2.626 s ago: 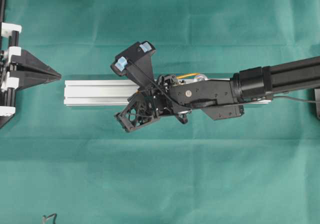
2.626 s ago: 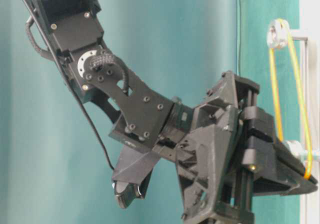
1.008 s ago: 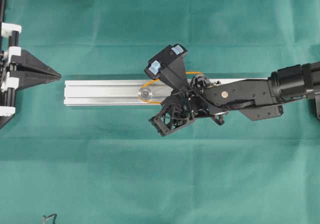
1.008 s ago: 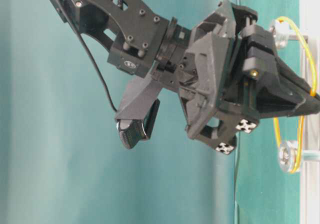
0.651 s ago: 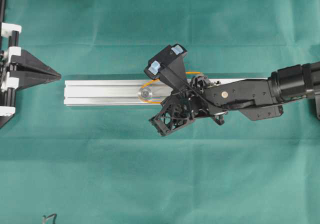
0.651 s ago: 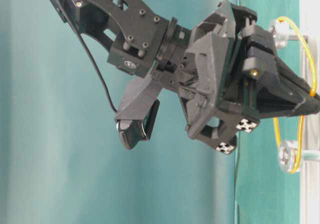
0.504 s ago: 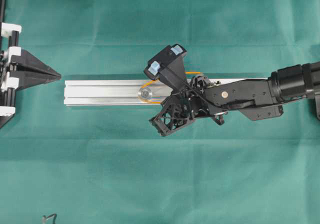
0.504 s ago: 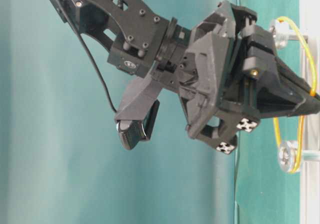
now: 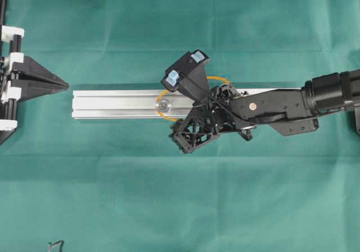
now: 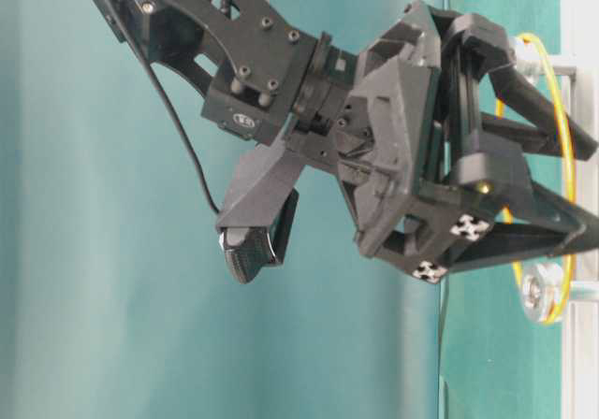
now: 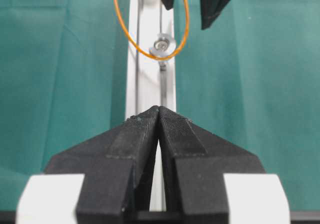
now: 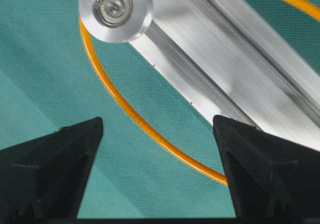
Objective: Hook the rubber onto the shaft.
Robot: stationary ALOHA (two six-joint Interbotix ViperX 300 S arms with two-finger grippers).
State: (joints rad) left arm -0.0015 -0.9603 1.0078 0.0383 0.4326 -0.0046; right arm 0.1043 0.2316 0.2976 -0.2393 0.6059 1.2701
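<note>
The black right arm [image 9: 292,101] reaches in from the right, lying along the long silver aluminium rail [image 9: 112,104]. Its right gripper [image 12: 157,134] hangs over the rail with jaws spread wide, holding nothing. The left gripper [image 11: 159,115] sits apart at the rail's end, jaws pressed together. The thin orange rubber band [image 12: 127,109] loops around the round silver shaft [image 12: 115,5] on the rail.

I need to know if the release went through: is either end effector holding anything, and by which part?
Nothing is held. The right end effector is open, the rubber band loose around the shaft. The left end effector is shut, empty.
</note>
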